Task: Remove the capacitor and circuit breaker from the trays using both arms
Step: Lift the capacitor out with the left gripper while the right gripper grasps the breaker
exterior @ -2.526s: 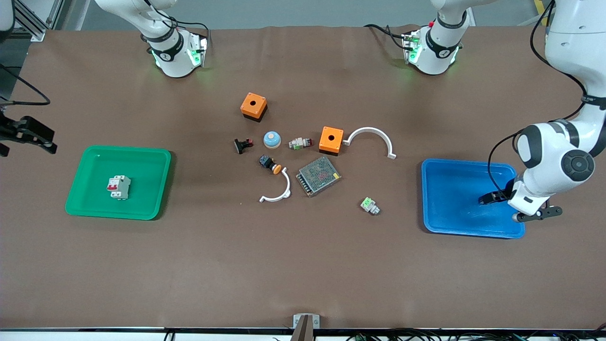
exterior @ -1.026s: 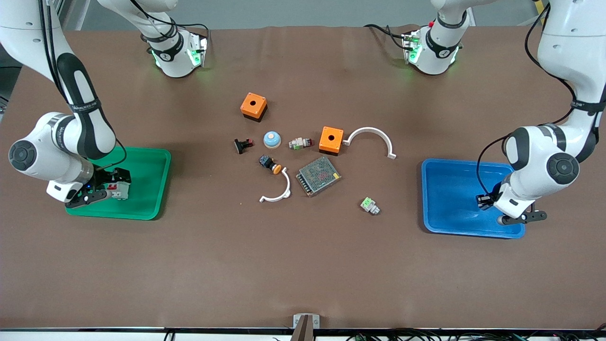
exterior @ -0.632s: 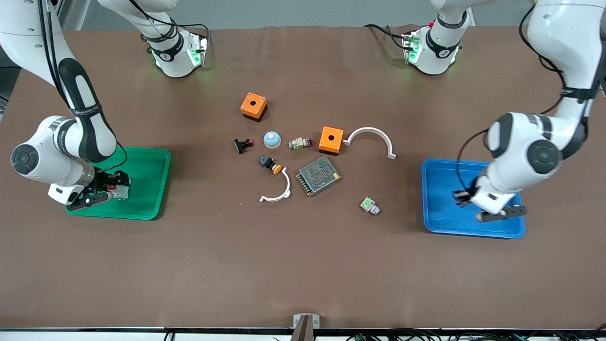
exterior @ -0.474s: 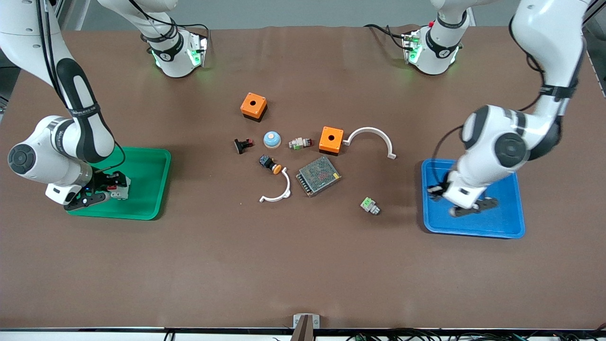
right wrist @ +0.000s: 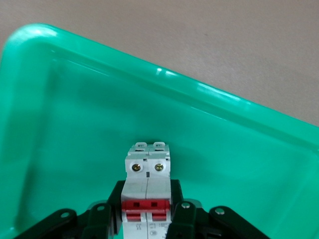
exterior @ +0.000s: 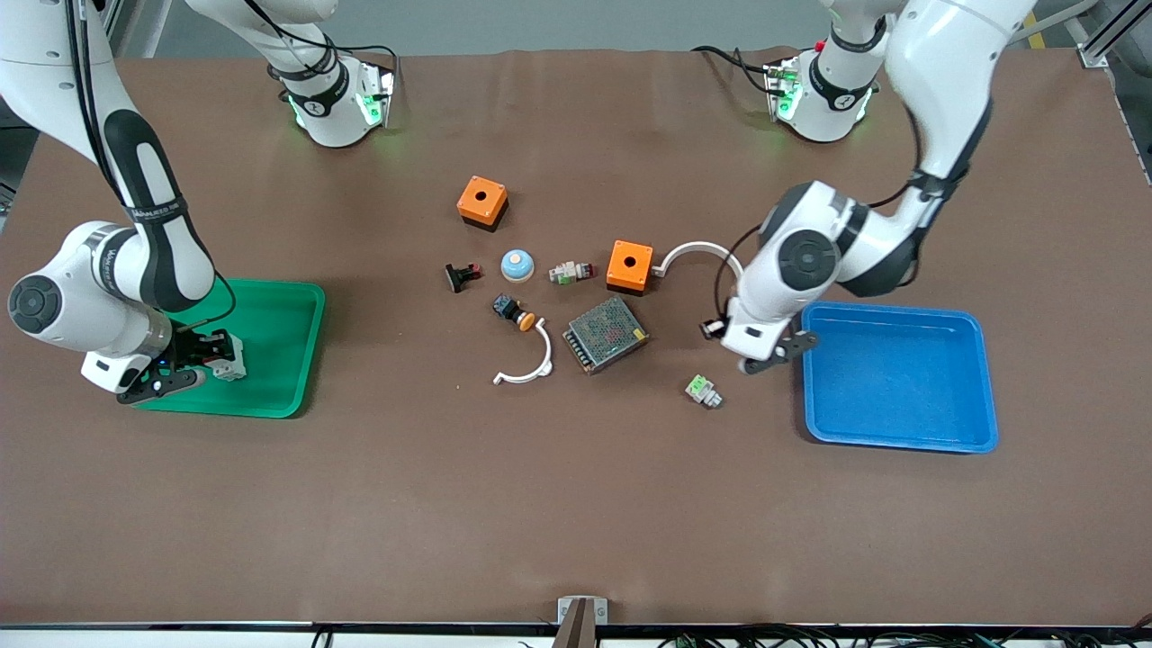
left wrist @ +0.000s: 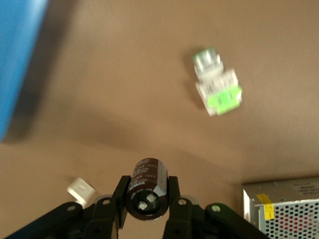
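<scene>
Left hand (exterior: 713, 329) carried capacitor (left wrist: 145, 188) off blue tray (exterior: 900, 432), breaker (right wrist: 147, 199) base hidden.

White-and-red breaker (right wrist: 147, 191), green tray (right wrist: 60, 129)

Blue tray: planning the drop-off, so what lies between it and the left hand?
Bare brown table, per the front view, between the blue tray and the left hand holding the black capacitor.

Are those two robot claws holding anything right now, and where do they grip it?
Left gripper pinches the small black cylindrical capacitor by its sides; right gripper clamps the white-grey breaker by its side faces, over the green tray.
</scene>
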Tool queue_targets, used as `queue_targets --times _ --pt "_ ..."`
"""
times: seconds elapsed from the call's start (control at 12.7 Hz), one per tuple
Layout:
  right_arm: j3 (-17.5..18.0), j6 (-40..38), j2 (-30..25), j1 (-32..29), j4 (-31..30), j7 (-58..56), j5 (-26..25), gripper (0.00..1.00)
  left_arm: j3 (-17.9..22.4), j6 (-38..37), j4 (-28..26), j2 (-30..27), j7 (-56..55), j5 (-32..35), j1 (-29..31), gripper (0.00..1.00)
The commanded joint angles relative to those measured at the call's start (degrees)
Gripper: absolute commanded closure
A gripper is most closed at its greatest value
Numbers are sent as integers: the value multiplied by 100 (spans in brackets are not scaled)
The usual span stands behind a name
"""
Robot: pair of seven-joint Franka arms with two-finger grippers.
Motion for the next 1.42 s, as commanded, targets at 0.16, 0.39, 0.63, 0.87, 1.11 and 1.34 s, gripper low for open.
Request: queue_targets --times 0.16,0.39,0.63,0.87,1.11,1.34 --pt "31 -1606 -490 828 675 1476 54 87 22 373 4 446 -332 211 -174 99" --pt "40 -1723 -437 1602 870 2935 98 87 39 373 74 560 -358 221 -201 78" --pt "40 -1662 -437 2515 870 4551 325 86 57 312 294 675 -358 221 -201 0" --pt "31 -1583 -271 3272 1098 5714 563 86 74 -151 775 447 -323 229 -26 0" --pt "31 -1171 -16 3590 1143 5945 774 86 215 -1521 2092 429 -218 824 27 0" --pt "40 -714 265 3713 1169 5946 845 86 206 -1859 2693 324 246 1424 386 0"
